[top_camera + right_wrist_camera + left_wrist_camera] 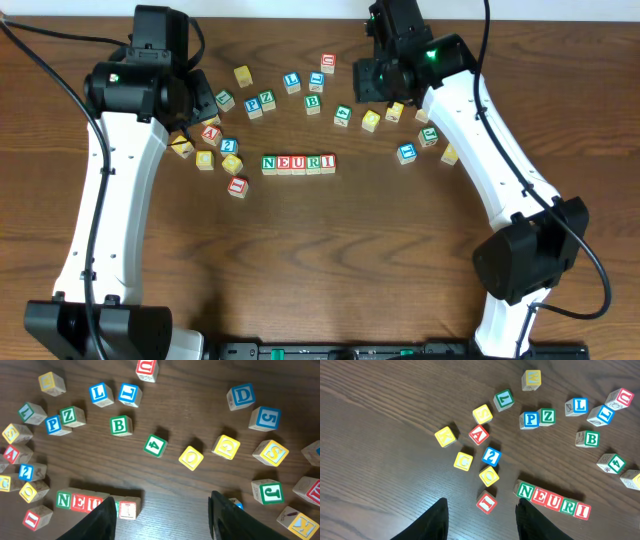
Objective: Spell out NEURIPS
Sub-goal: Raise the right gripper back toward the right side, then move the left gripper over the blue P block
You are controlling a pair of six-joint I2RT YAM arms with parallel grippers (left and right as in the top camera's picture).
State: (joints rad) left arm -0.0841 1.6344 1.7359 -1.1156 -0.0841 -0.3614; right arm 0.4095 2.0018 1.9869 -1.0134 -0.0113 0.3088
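On the table (330, 250), the N cube (269, 163), E cube (284, 163), U cube (298, 163), R cube (313, 163) and I cube (328, 162) stand touching in one row, left to right, at the middle. Beyond the row's left end, farther off, the P cube (252, 108) sits against the Z cube (267, 100) on its right. Farther still and to the right lie an L cube (291, 82) and another L cube (316, 80) side by side, with the B cube (312, 103) nearer than them. Left of the row the A cube (210, 133) and 2 cube (229, 146) lie in a loose cluster, a second I cube (237, 186) nearest. The 4 cube (342, 116) lies beyond the row's right end.
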